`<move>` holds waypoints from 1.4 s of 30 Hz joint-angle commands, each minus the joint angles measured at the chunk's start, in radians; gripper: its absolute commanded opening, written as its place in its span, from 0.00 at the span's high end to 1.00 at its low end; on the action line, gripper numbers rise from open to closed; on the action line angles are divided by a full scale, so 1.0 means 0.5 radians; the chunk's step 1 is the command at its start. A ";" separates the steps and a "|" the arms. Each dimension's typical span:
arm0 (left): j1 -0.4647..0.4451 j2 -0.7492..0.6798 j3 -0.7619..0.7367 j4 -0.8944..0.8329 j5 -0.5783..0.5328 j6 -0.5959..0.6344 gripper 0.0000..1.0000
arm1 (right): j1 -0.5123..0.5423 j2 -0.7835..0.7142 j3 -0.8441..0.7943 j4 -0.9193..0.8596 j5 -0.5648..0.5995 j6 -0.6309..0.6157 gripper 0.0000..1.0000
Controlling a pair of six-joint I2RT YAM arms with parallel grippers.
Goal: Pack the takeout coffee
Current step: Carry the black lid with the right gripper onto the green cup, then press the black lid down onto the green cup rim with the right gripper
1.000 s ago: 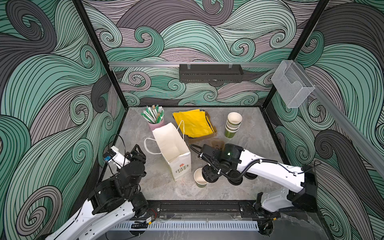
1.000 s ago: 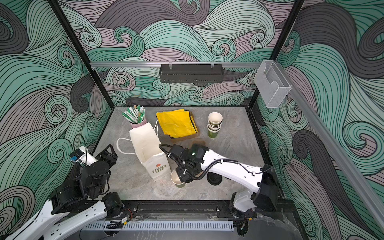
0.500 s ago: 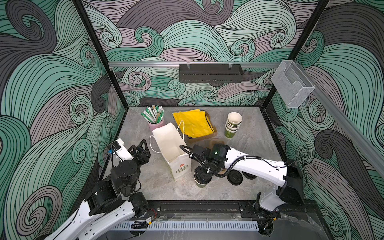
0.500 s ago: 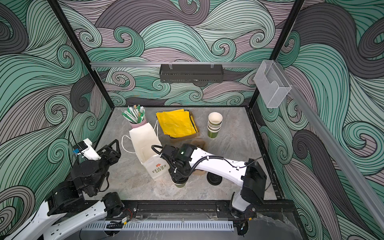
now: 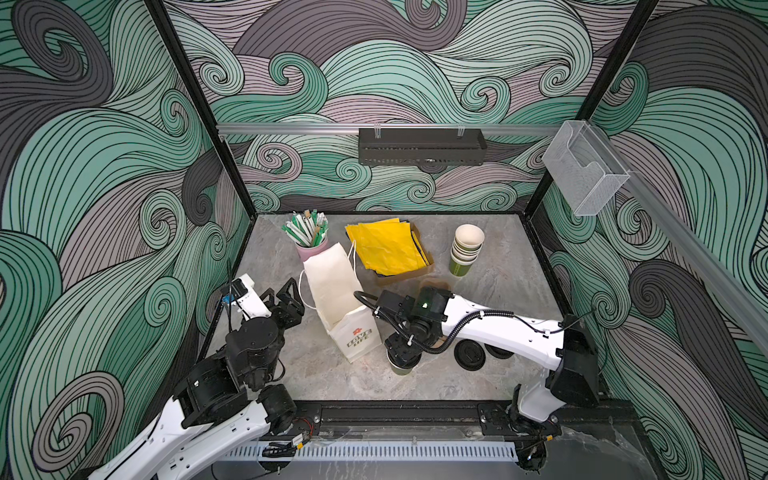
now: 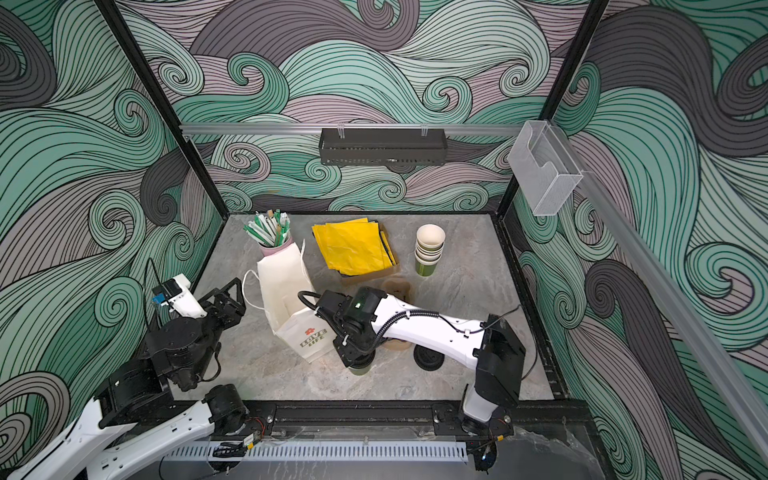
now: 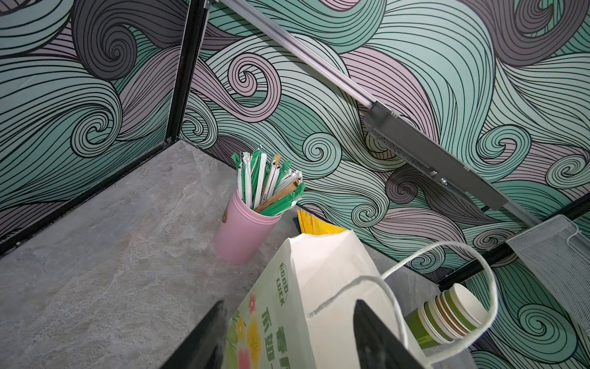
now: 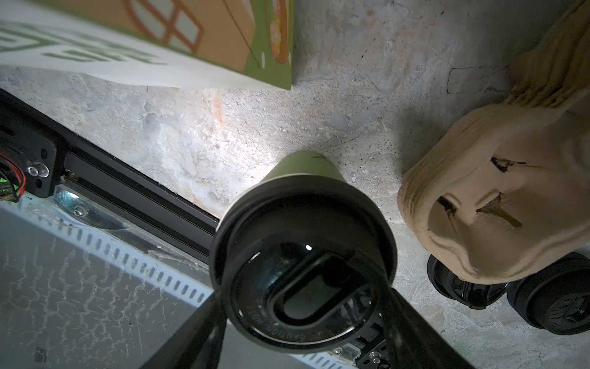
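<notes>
The takeout coffee (image 8: 303, 255), a green paper cup with a black sip lid, stands near the table's front edge beside the white paper bag (image 5: 336, 286). In both top views only its green base (image 5: 401, 368) (image 6: 359, 369) shows under my right gripper (image 5: 401, 353). In the right wrist view my right gripper (image 8: 303, 306) comes down from above, its fingers hugging the lid's rim on both sides. My left gripper (image 5: 291, 293) (image 7: 287, 345) stands open just left of the bag (image 7: 319, 287), next to its string handle, with nothing held.
A stack of lidless green cups (image 5: 465, 249) and yellow napkins in a box (image 5: 386, 245) stand at the back. A pink holder of straws (image 7: 242, 230) is behind the bag. Loose black lids (image 5: 469, 354) and a pulp cup carrier (image 8: 495, 191) lie right of the cup.
My right gripper moved left and down onto the cup, which was lidless a second ago and now carries the black lid. My left arm swung in toward the bag.
</notes>
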 commanded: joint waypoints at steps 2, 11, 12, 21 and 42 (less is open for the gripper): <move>0.010 0.014 0.051 0.046 -0.001 0.049 0.35 | 0.016 0.027 0.036 -0.060 -0.027 -0.016 0.23; 0.009 0.040 0.066 0.047 0.029 0.060 0.35 | 0.016 0.025 0.010 -0.049 -0.046 -0.007 0.18; 0.010 0.046 0.071 0.046 0.038 0.059 0.35 | 0.016 0.023 0.001 -0.043 -0.047 -0.006 0.18; 0.008 0.086 0.078 0.100 0.131 0.071 0.32 | 0.016 0.003 -0.091 0.009 -0.021 0.015 0.16; 0.011 0.295 0.259 -0.113 0.132 -0.077 0.21 | -0.012 -0.102 -0.251 0.147 -0.005 0.033 0.09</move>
